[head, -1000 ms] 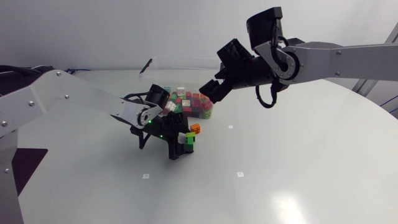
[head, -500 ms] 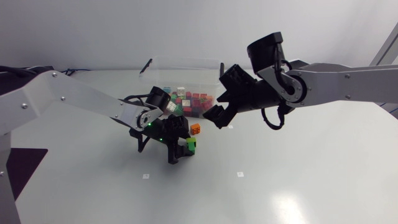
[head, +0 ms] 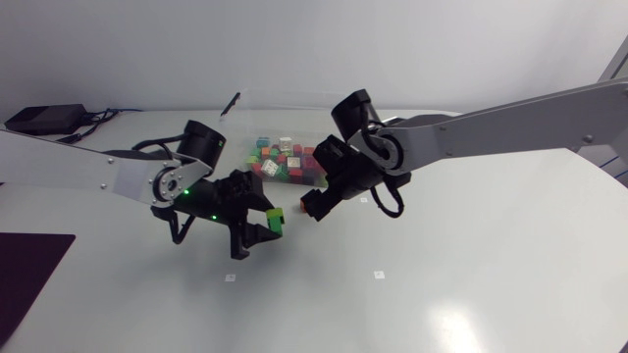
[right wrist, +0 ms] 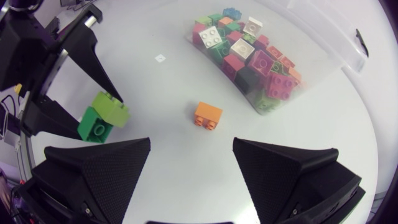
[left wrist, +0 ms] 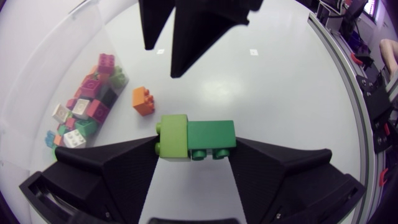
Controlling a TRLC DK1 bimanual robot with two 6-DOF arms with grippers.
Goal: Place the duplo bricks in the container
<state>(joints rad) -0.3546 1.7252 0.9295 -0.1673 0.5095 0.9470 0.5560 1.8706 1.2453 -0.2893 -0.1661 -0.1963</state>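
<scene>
left gripper [left wrist: 195, 148], angled low, clamps two joined green bricks [left wrist: 198, 135]. right gripper [right wrist: 192, 144] hangs spread, orange brick [right wrist: 208, 115] just ahead of it.

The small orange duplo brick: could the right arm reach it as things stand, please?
Probably yes: the small orange duplo brick lies alone on the table just ahead of the open right gripper, nothing covering it.

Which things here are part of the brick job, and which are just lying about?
Job:
green bricks, held in left gripper
orange brick, below open right gripper
container holding other bricks

Lying about:
small white marks on the table
</scene>
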